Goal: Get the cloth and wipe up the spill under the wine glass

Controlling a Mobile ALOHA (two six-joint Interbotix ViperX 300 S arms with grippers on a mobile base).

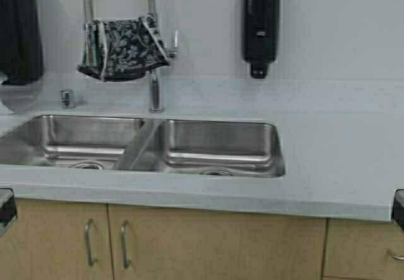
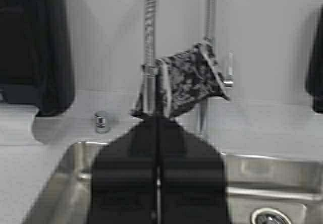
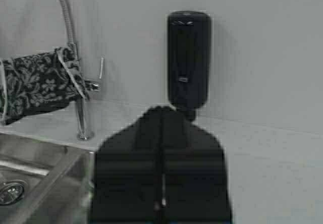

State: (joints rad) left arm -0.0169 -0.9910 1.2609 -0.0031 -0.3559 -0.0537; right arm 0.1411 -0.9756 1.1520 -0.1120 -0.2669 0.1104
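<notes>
The left gripper (image 2: pixel 157 183) sits low at the robot's left, only its edge (image 1: pixel 6 207) showing in the high view at the front lip of the counter; in its own wrist view its two black fingers are pressed flat together with just a thin seam between them, and they hold nothing. Ahead of it and above, well apart from the fingertips, the cloth (image 1: pixel 123 46) hangs draped over the faucet (image 1: pixel 155 94), bunched across the two flexible metal hose sections, its dark grey-black fabric with the white leaf print sagging between them; the left wrist view shows the cloth (image 2: pixel 181 80) straight beyond the closed fingers, over the far rim of the double sink (image 1: pixel 208 125). A small metal knob (image 1: pixel 67 98) stands on the counter to the left of the faucet base. Further right, a black soap dispenser (image 1: pixel 261 24) is fixed to the wall. The right gripper (image 3: pixel 161 183) rests low at the robot's right, its edge (image 1: pixel 398 209) just visible in the high view; its fingers are likewise closed tight and empty, aimed at the dispenser, with the cloth (image 3: pixel 38 85) off to its left side and far from it.
</notes>
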